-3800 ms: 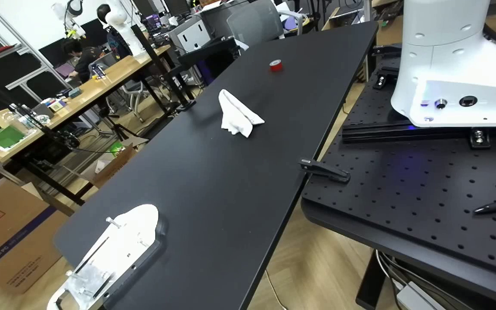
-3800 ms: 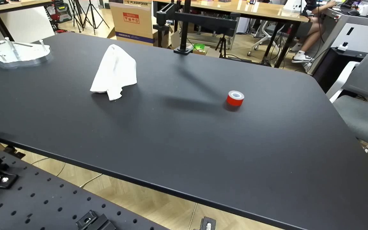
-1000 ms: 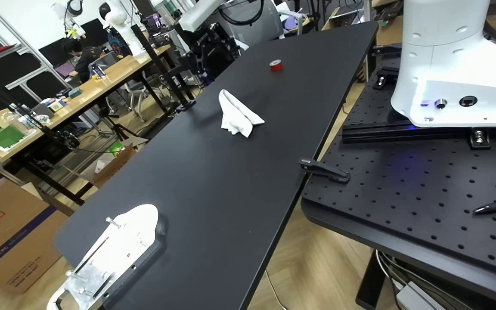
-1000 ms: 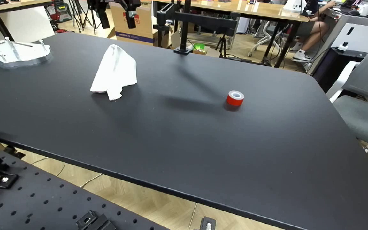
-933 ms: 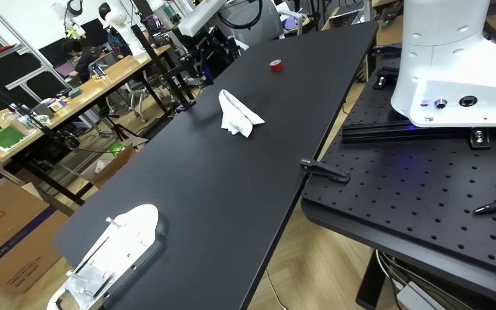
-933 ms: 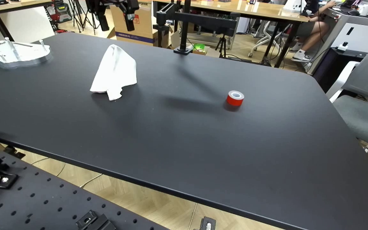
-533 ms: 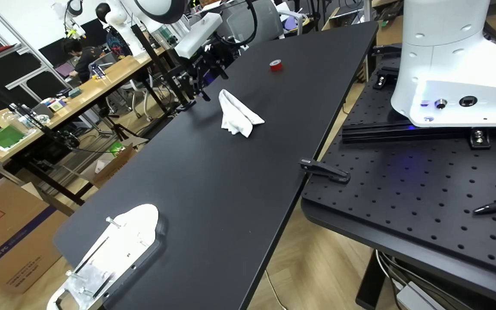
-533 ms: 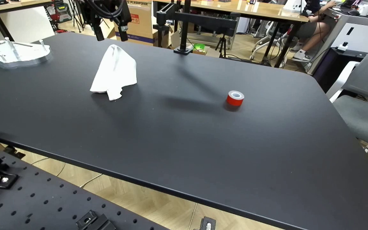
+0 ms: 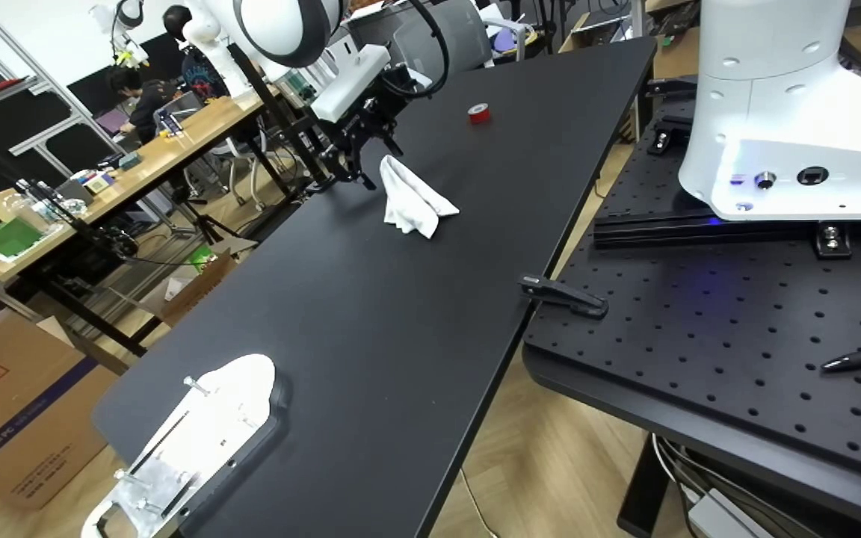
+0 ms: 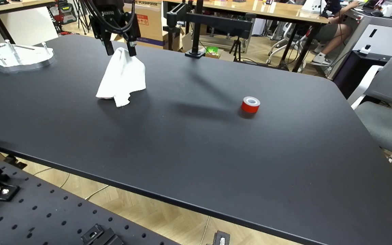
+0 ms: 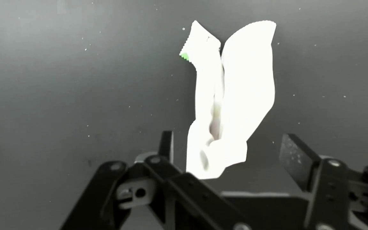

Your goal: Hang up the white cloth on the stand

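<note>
The white cloth (image 9: 417, 202) lies folded on the black table. It rises to a peak in an exterior view (image 10: 124, 76). In the wrist view the cloth (image 11: 248, 80) runs lengthwise with a fold down its middle, and its near end lies between the fingers. My gripper (image 9: 380, 164) is open and points down at the cloth's far end; it also shows in an exterior view (image 10: 120, 51) and in the wrist view (image 11: 230, 150). The fingers are apart from the cloth. A black stand (image 10: 197, 25) with a horizontal arm is fixed at the table's far edge.
A red tape roll (image 10: 250, 105) sits on the table (image 10: 216, 163). A white board with upright pegs (image 9: 210, 418) lies at one end. A black clamp (image 9: 563, 295) grips the near edge. The stand's post (image 9: 270, 97) is close behind my gripper.
The arm was out of view at first, then appeared beyond the table's far edge. My open gripper has come down and towards the cloth's peak. The cloth has not moved.
</note>
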Robot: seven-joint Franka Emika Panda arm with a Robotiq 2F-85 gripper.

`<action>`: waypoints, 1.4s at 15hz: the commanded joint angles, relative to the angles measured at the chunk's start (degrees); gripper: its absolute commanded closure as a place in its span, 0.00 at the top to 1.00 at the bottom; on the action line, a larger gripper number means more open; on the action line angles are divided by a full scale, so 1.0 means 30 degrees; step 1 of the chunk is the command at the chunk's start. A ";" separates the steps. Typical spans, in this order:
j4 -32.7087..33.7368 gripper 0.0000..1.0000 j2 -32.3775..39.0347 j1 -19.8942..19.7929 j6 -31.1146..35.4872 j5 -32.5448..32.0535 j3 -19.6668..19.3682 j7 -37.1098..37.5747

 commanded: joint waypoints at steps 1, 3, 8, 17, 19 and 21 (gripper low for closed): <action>0.0509 0.55 0.0340 0.0414 -0.0146 0.0537 -0.0365 -0.0102; 0.0482 0.42 0.0391 0.0422 -0.0118 0.0848 -0.0346 -0.0203; 0.0245 0.08 -0.0030 0.0510 -0.0200 0.1339 -0.0286 -0.0485; -0.0129 0.01 -0.2953 0.0453 -0.1514 0.1487 -0.0180 -0.0518; -0.0168 0.01 -0.3922 0.0304 -0.2063 0.1436 -0.0104 -0.0576; -0.0132 0.01 -0.4955 0.0121 -0.2761 0.1138 -0.0097 -0.0503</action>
